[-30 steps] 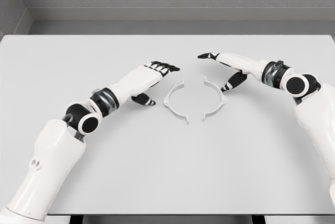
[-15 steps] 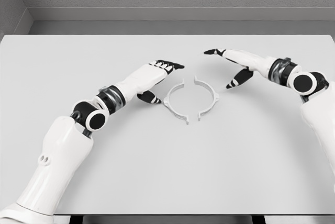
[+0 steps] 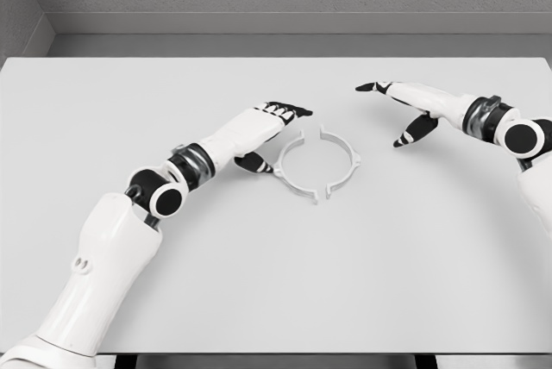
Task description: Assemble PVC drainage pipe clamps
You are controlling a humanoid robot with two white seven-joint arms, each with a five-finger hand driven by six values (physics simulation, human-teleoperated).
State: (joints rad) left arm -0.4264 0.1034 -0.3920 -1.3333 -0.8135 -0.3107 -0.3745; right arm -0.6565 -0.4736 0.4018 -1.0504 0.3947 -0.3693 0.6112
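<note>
Two white half-ring clamp pieces lie flat on the white table (image 3: pixel 276 283), facing each other as a near circle with small gaps at the ends. The left clamp half (image 3: pixel 291 172) has my left hand (image 3: pixel 274 128) right beside it, fingers stretched out flat, thumb touching or nearly touching its outer edge. The right clamp half (image 3: pixel 347 162) lies free. My right hand (image 3: pixel 398 110) hovers well to the right of it, fingers extended, holding nothing.
A grey wall (image 3: pixel 276 7) runs behind the table's far edge. Both white arms reach in from the lower left and the right edge.
My left hand has slid right, pushing the left clamp half toward the right half. The right half had moved left earlier. My right hand has pulled back to the right, away from the clamp.
</note>
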